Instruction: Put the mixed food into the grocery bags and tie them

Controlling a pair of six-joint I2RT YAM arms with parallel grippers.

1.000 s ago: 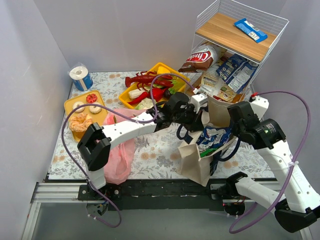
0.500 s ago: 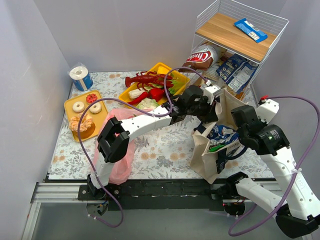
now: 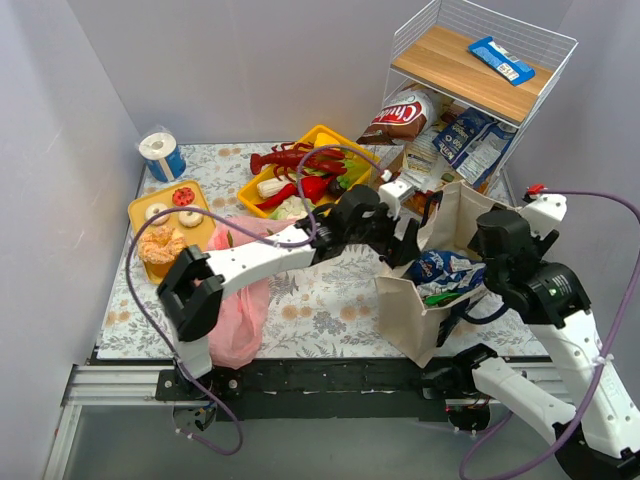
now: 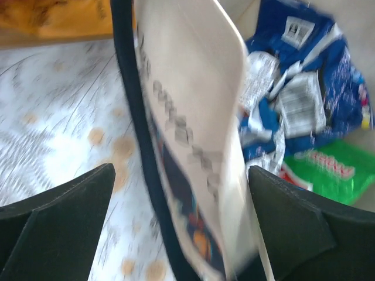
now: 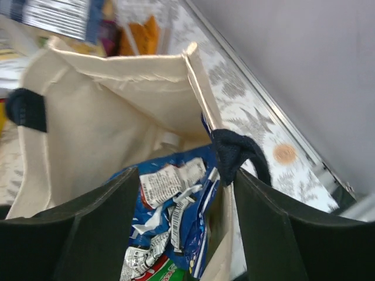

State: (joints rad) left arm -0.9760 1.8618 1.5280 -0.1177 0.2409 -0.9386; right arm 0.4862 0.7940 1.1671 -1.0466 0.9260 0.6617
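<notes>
The floral surface (image 3: 320,300) carries everything. The beige canvas tote (image 3: 405,315) stands upright at the near right, in front of the wire shelf (image 3: 470,70). Its mouth gapes upward, which probably suits dropping more food in. The pink bag (image 3: 240,320) slumps at the near left, beside the left arm's base, and looks unattended for now. More toy food waits in the yellow tray (image 3: 322,130) at the far middle.

Blue snack packets (image 3: 445,268) and a green packet (image 4: 328,167) already lie inside the tote, filling much of it. So packing seems well along, with tying not yet done.

The left arm reaches from its near-left base across to the tote's left rim, elbow low. The left gripper (image 4: 180,175) is spread wide, with the tote wall and a navy strap (image 4: 137,117) hanging free between its jaws, gripped by neither. The right arm arches over from the near right, wrist tipped down. The right gripper (image 5: 186,175) is also parted, straddling the tote's right rim and clamping nothing.
</notes>
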